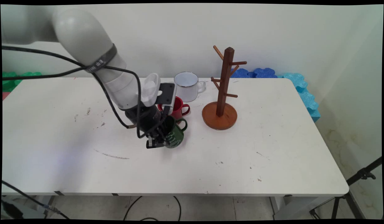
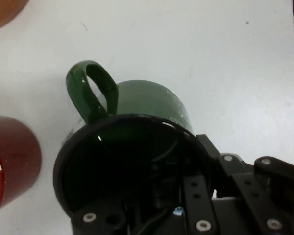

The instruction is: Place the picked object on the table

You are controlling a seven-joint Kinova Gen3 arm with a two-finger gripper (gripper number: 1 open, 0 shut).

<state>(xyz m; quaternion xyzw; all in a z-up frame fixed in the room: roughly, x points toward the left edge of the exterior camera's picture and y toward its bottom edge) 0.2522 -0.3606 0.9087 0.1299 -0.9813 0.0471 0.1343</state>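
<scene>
The gripper (image 1: 156, 141) grips the green mug (image 1: 175, 135) by its rim, one finger inside, one outside. The mug is held tilted; the red mug (image 1: 179, 109) stands just behind, the mug tree (image 1: 221, 93) bare.

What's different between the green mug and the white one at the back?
The green mug is dark with pale lettering and sits at the gripper, one finger reaching inside its rim; the white mug is plain, with a dark rim, and stands free, farther back. The green mug looks tilted; the white mug stands upright. Both have one handle, pointing right in the main view.
</scene>
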